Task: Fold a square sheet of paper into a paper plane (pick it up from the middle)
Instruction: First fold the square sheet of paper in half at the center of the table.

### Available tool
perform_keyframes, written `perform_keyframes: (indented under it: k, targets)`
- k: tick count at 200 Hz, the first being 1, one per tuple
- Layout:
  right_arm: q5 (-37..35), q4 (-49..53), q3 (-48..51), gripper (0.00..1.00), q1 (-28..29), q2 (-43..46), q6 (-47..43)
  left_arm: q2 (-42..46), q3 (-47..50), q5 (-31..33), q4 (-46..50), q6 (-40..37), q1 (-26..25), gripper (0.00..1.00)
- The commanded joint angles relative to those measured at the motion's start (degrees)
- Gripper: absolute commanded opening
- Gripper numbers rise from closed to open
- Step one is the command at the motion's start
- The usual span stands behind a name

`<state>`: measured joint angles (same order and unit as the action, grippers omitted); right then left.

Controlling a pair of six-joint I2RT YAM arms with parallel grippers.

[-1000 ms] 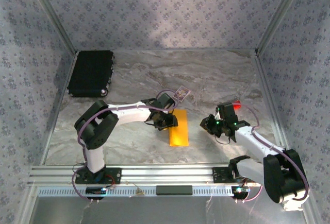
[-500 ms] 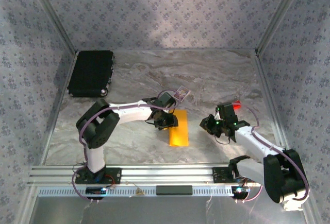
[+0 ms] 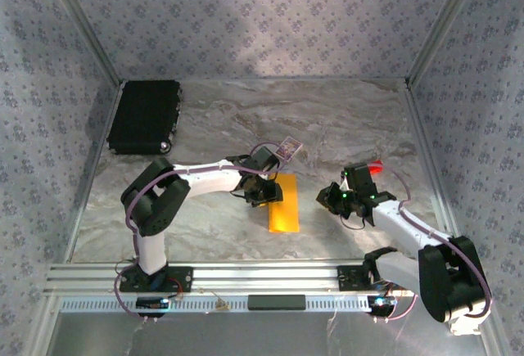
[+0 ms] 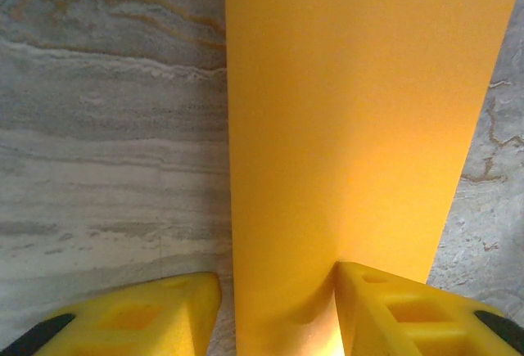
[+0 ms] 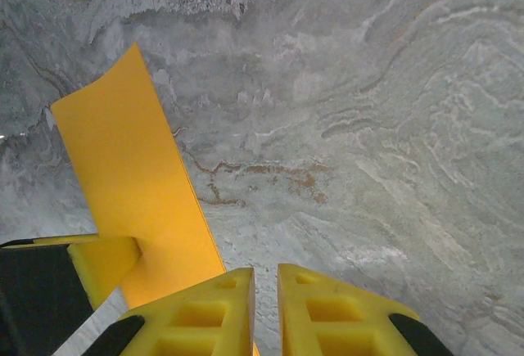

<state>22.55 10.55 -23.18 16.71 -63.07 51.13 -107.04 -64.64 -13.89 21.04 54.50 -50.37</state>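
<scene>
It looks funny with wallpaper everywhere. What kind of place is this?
Probably a robot test booth: two white-and-black robot arms bolted to a metal rail, a grey marble-look table, and purple patterned walls closing it in.

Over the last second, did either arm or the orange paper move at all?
Nothing visibly changed. The left gripper stays at the far left edge of the folded orange paper, jaws apart. The right gripper still hovers to the paper's right, nearly closed and holding nothing.
</scene>
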Motion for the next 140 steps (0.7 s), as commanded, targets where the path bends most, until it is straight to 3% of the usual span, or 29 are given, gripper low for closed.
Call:
perform_keyframes:
  k: [1, 140]
  targets:
    - [0.83, 0.25, -1.11, 0.16, 0.49, -0.3, -0.98, -5.85, 1.87, 2.43, -3.11, -0.8, -0.43, 0.45]
    - [1.54, -1.49, -1.79, 0.12, 2.09, -1.79, -0.28, -6.33, 2.06, 1.55, -4.08, -0.1, -0.43, 0.44]
